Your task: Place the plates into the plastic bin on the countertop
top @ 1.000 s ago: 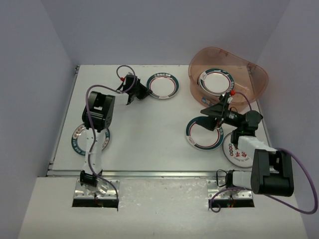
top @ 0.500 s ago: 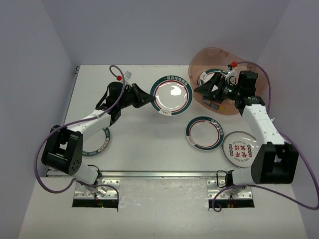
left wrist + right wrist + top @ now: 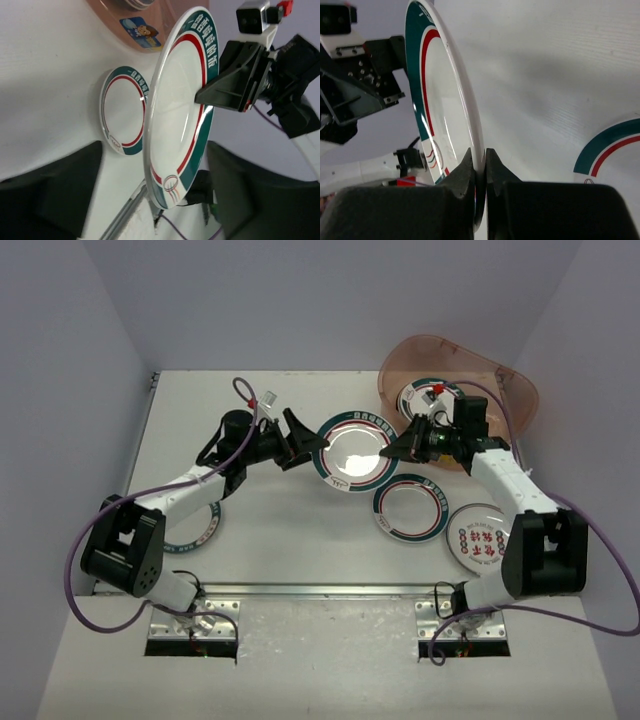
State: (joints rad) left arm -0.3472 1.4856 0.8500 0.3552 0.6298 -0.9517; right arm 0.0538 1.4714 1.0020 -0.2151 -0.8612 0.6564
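Note:
A white plate with a teal-and-red rim [image 3: 352, 452] hangs above the countertop [image 3: 280, 530] between my two grippers. My right gripper [image 3: 397, 446] is shut on its right rim, both fingers pinching the edge [image 3: 480, 167]. My left gripper [image 3: 312, 445] stands open with its fingers [image 3: 55, 190] wide on either side of the left rim [image 3: 172, 115], not touching it. The plastic bin [image 3: 500, 375] stands at the back right with a plate [image 3: 428, 400] inside. Another teal-rimmed plate [image 3: 410, 508] and a red-lettered plate [image 3: 483, 538] lie at the front right.
One more plate [image 3: 190, 532] lies partly under my left arm at the front left. The bin's wall with its small label [image 3: 140, 31] shows beyond the held plate. Lavender walls surround the countertop, and a metal strip [image 3: 300, 590] runs along its near edge.

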